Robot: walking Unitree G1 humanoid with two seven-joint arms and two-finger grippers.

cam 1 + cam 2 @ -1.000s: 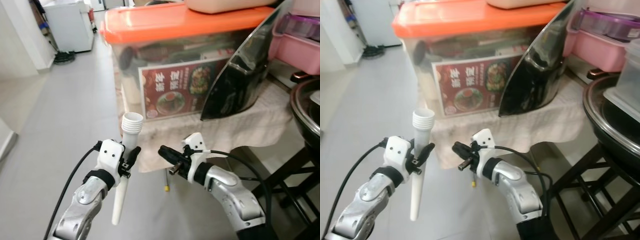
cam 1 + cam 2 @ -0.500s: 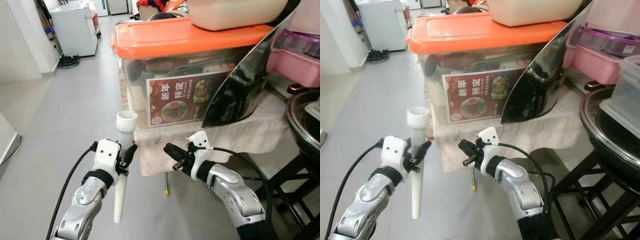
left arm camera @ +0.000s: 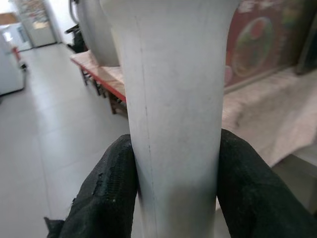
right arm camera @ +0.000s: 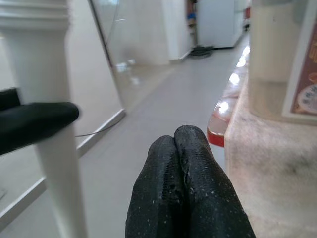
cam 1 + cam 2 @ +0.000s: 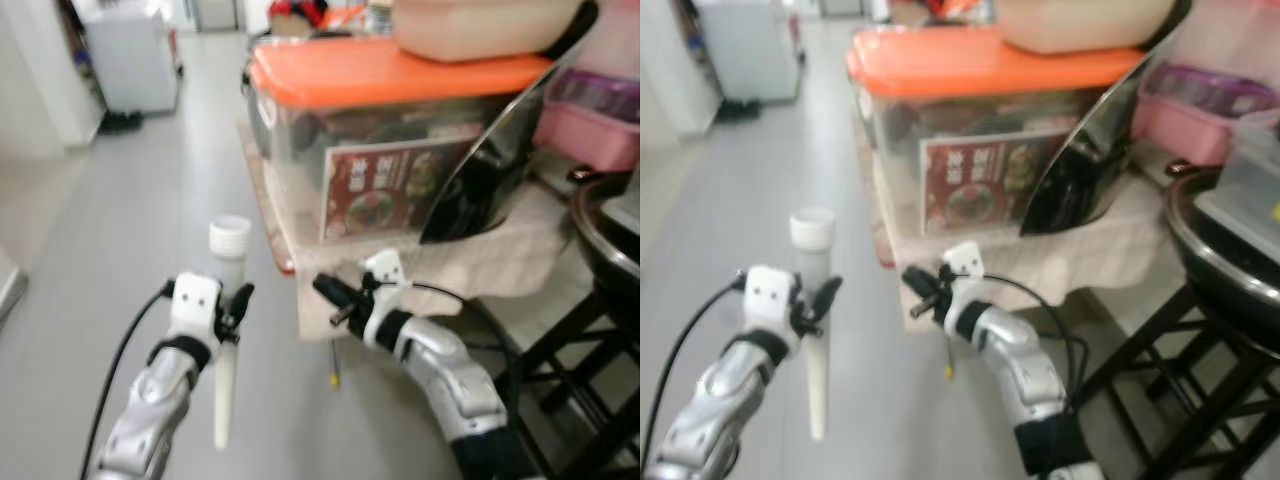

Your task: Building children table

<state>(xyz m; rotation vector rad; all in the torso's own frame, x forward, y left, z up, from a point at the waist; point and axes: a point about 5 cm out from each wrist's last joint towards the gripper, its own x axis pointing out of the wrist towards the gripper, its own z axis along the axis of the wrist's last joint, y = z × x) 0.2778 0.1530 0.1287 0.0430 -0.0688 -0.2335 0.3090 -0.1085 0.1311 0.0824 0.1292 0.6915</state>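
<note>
Over on the left, the left claw (image 5: 236, 312) is pinching a white table leg (image 5: 226, 345) between its two black fingers (image 3: 109, 183), gripping it a little below the ribbed, threaded top. The leg stands nearly upright in the air over the grey floor (image 5: 110, 210), its threaded end up and its narrow end hanging down past the wrist. Just to the right of it, the right claw (image 5: 325, 293) points toward the leg with its fingertips (image 4: 183, 144) pressed together, holding nothing, close to the leg but apart from it. Behind the right claw a pale cloth (image 5: 500, 255) drapes over the edge of a tabletop (image 5: 272, 235). On the cloth sits a clear storage bin with an orange lid (image 5: 390, 70) and a red food poster (image 5: 385, 195) showing through its front. A black curved panel (image 5: 490, 175) leans against the bin's right end, and a pink container (image 5: 590, 125) sits further right.
</note>
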